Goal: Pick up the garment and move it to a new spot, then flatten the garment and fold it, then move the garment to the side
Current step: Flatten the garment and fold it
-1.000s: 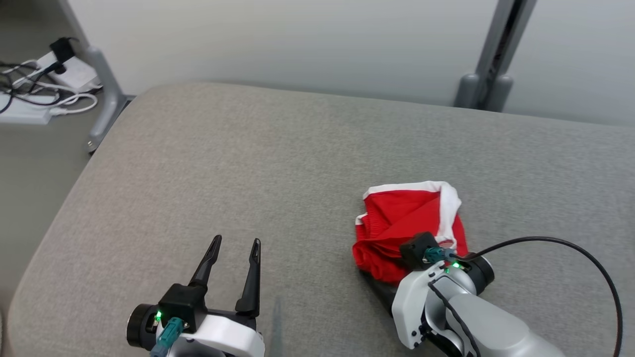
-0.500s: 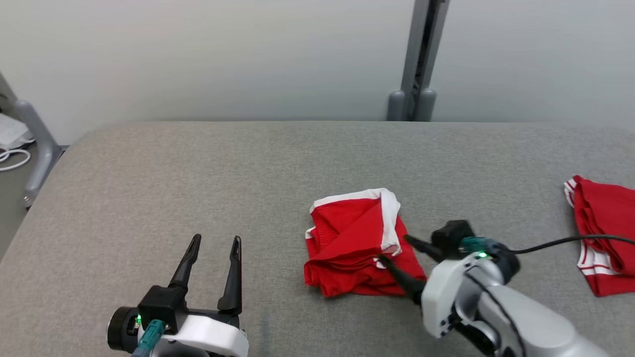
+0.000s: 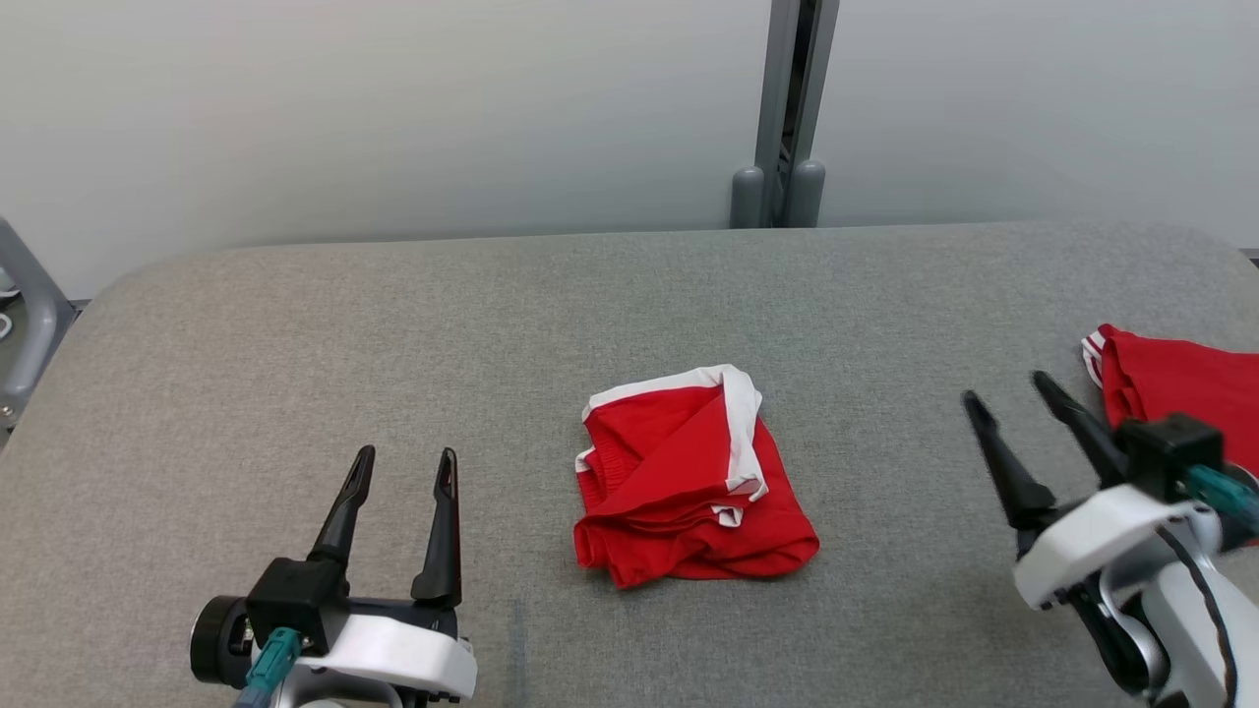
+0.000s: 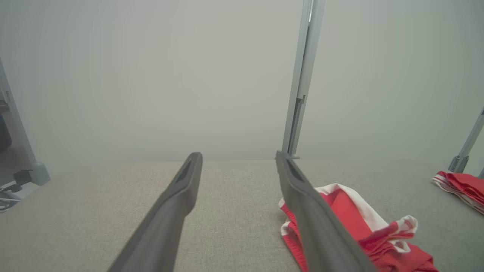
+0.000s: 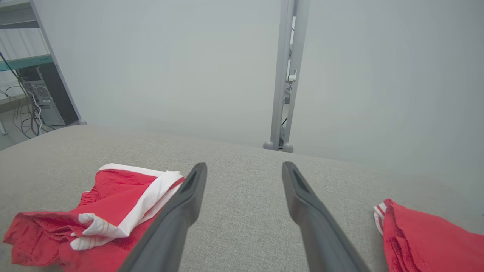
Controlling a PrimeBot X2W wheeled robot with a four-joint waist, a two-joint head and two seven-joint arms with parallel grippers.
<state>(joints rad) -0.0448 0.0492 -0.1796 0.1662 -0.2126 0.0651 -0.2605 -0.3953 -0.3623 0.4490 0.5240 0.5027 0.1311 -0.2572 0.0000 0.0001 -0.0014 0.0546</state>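
Folded red garment (image 3: 689, 482) lies mid-table between two empty grippers

The garment, red with a white band along its upper and right edges, rests in a loose fold near the middle of the grey fabric-covered table (image 3: 393, 324). The left gripper (image 3: 405, 454) hangs over the near left of the table, well apart from the cloth, its two dark fingers spread and holding nothing. The right gripper (image 3: 1006, 387) stands at the near right, fingers likewise parted and empty, just beside a second red garment (image 3: 1170, 379) with white stripes at the table's right edge. A grey post (image 3: 782, 118) rises against the pale wall (image 3: 393, 118) behind.
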